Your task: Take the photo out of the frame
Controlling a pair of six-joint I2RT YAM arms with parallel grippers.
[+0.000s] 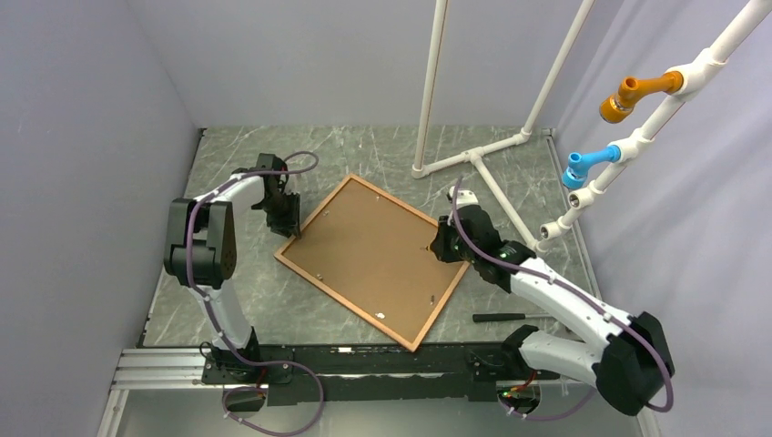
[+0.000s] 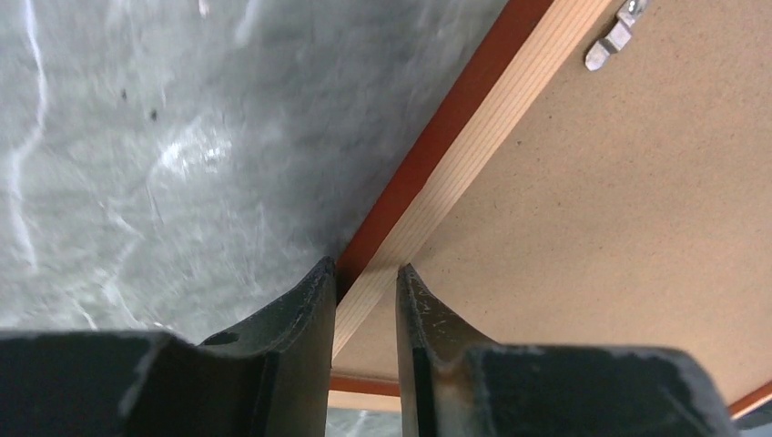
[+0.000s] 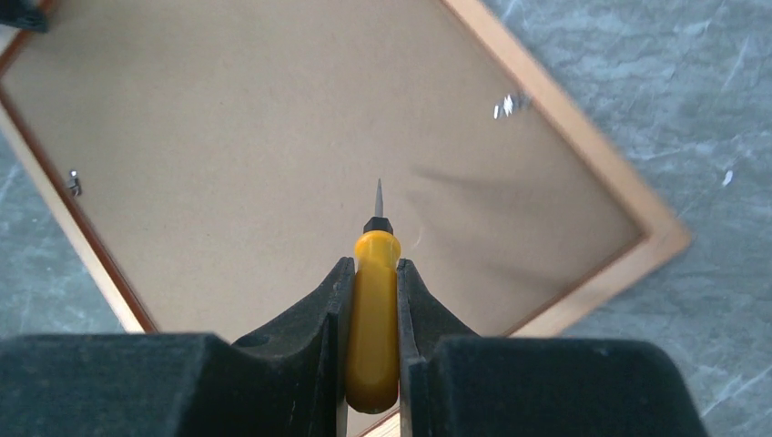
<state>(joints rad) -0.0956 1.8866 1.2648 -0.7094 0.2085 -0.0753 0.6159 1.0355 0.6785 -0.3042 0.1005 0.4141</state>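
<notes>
The frame [image 1: 344,304] lies face down on the table, turned like a diamond. The photo's plain brown board back [image 1: 373,259] fills it; the picture side is hidden. My left gripper [image 1: 289,228] is shut on the frame's left corner, its jaws astride the wooden border [image 2: 455,137] beside the board [image 2: 619,209]. My right gripper [image 1: 437,244] hovers over the frame's right side, shut on a yellow-handled screwdriver [image 3: 373,309] whose metal tip points at the board [image 3: 228,137]. Small metal clips [image 3: 510,105] sit on the frame's back.
A black-handled tool [image 1: 505,317] lies on the table to the right of the frame's near corner. A white pipe stand [image 1: 473,159] rises at the back right. Grey walls close in the table on the left, back and right.
</notes>
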